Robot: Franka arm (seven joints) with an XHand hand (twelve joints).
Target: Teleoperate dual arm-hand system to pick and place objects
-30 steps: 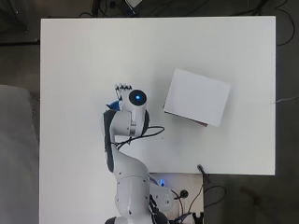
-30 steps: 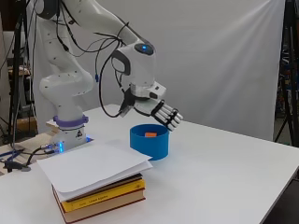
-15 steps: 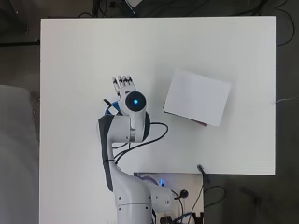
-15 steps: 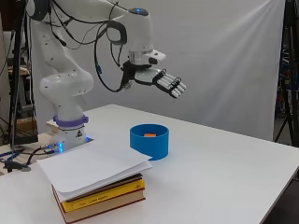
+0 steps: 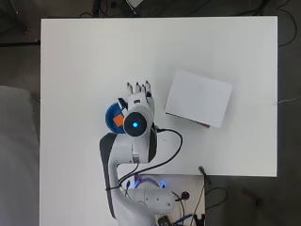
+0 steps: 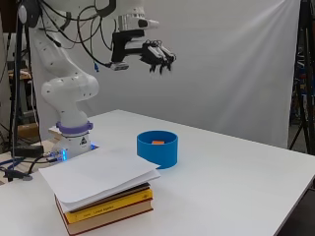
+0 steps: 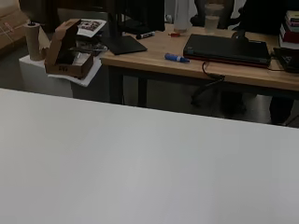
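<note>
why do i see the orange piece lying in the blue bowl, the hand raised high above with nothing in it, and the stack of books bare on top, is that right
Not quite: the stack of books is not bare; white paper lies on top, as the side view shows. The orange piece is in the blue bowl, and the hand is raised high, holding nothing.

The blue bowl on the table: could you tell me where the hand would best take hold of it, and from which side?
Probably at the rim, from straight above. The blue bowl stands upright and open-topped with a thin wall, clear of the book stack. The hand, now high above and empty, could pinch the wall without touching the small orange piece inside.
</note>
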